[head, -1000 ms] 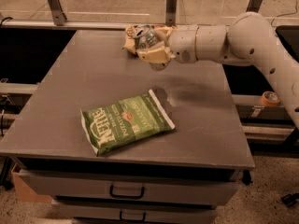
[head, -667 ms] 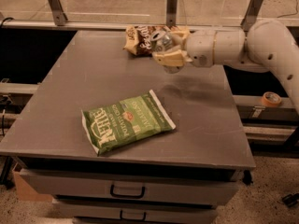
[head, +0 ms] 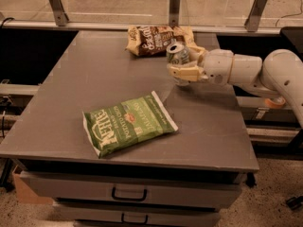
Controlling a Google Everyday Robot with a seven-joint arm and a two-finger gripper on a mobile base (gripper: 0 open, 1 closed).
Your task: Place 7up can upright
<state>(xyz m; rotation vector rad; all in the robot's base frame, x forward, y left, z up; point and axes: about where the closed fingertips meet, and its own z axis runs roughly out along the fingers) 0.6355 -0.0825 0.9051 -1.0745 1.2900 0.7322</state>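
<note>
The 7up can [head: 178, 54] is a small silvery can with green markings, its shiny top tilted up and toward the left. My gripper [head: 182, 70] is shut on the 7up can and holds it just above the grey table [head: 85, 89], near the back right part. The white arm [head: 246, 72] reaches in from the right edge. The can's lower half is hidden by the cream-coloured fingers [head: 185, 73].
A flat green chip bag [head: 128, 123] lies in the front middle of the table. A brown chip bag [head: 154, 39] lies at the back edge, right behind the can. Drawers with handles [head: 129, 194] sit below the table front. A railing runs behind the table.
The arm has drawn back to the right and slightly toward the front with the can, moving off the brown bag. The can has turned more upright.
</note>
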